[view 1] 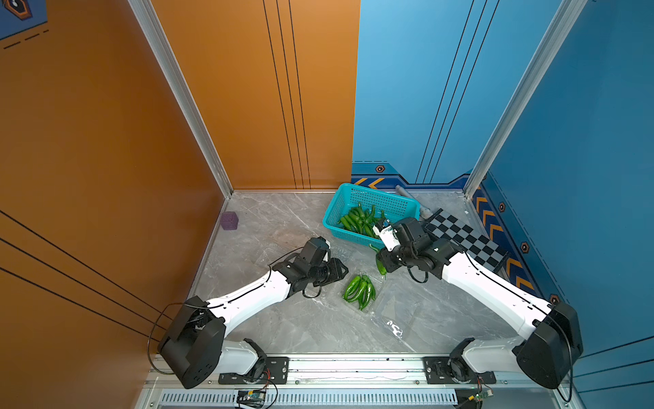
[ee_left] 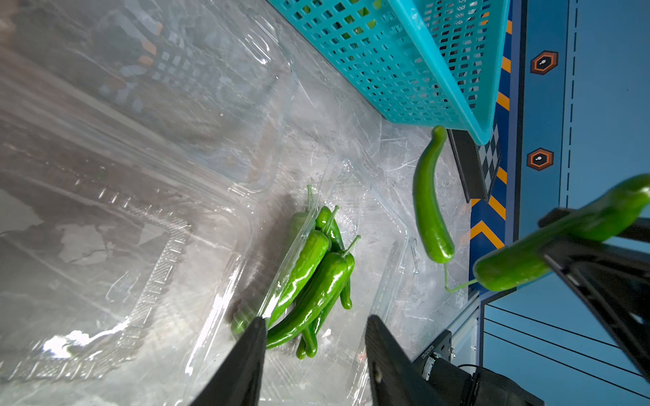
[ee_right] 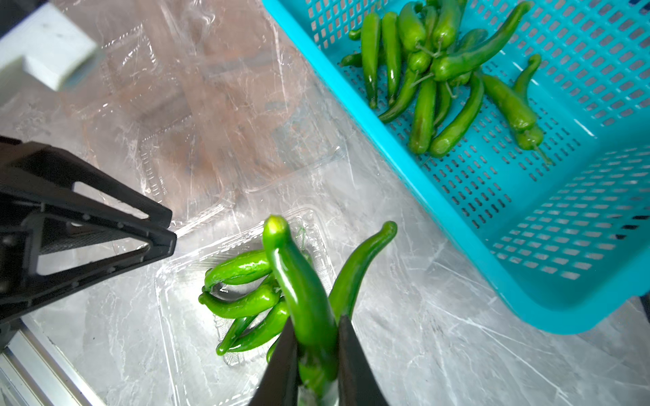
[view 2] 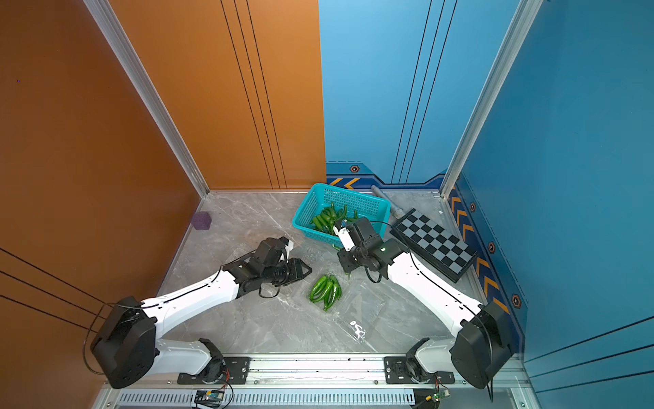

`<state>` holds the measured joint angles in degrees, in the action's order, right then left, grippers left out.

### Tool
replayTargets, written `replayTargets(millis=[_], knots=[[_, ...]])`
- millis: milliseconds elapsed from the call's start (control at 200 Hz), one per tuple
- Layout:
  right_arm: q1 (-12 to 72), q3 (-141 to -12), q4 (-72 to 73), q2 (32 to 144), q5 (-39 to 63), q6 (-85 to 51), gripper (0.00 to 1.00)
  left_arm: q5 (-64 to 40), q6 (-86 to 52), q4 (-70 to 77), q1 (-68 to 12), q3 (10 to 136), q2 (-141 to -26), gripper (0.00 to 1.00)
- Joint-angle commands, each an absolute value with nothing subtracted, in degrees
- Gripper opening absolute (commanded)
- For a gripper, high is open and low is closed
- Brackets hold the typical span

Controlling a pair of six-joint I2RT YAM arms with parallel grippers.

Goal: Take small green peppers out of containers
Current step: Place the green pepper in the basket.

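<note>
Closest to my right wrist camera, the right gripper [ee_right: 316, 321] is clamped on one slim, glossy green pepper [ee_right: 295, 274], lifted clear of the shallow clear plastic clamshell container [ee_right: 165, 302] below it; I take it that I hold it raised so it can swing over the rim of the teal perforated plastic basket [ee_right: 404, 168], where a heap of peppers [ee_right: 432, 88] lies. A second curved pepper [ee_right: 362, 267] rises from behind the gripper, and I cannot tell whether it is pinched too, hangs by its stem, or lies on the grey marbled tabletop [ee_right: 439, 316]. The left gripper [ee_left: 316, 319] hovers with jaws apart and nothing between them at the container's edge, placed, I judge, to steady the flimsy tray or to take the next of the small green peppers [ee_left: 316, 277] bunched inside it. Empty clear trays [ee_left: 158, 158] beside it are nearly invisible against the tabletop; their edges and lids I can hardly trace. In both top views the right gripper's tips are hard to make out against its dark wrist.
</note>
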<state>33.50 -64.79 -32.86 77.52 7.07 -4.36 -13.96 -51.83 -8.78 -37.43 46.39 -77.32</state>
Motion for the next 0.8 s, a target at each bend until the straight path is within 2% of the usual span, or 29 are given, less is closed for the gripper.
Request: replayTargets(millis=[0, 165, 560, 796], knots=[[30.4, -69.3, -30.4, 77.8, 9.7, -6.5, 0.15, -15.4, -50.4, -9.1, -36.6, 47.9, -78.0, 0.49], [26.8, -77.2, -28.2, 83.0, 12.7, -7.5, 0.15, -16.3, -50.1, -9.1, -35.9, 48.7, -78.3, 0.49], [18.5, -93.8, -24.3, 104.3, 20.9, -10.3, 0.13, -18.3, -49.8, -8.3, -34.3, 50.3, -80.5, 0.49], [17.3, -95.9, -22.4, 104.7, 29.3, -13.6, 0.14, -18.2, -50.3, -7.6, -33.7, 50.0, -81.2, 0.49]])
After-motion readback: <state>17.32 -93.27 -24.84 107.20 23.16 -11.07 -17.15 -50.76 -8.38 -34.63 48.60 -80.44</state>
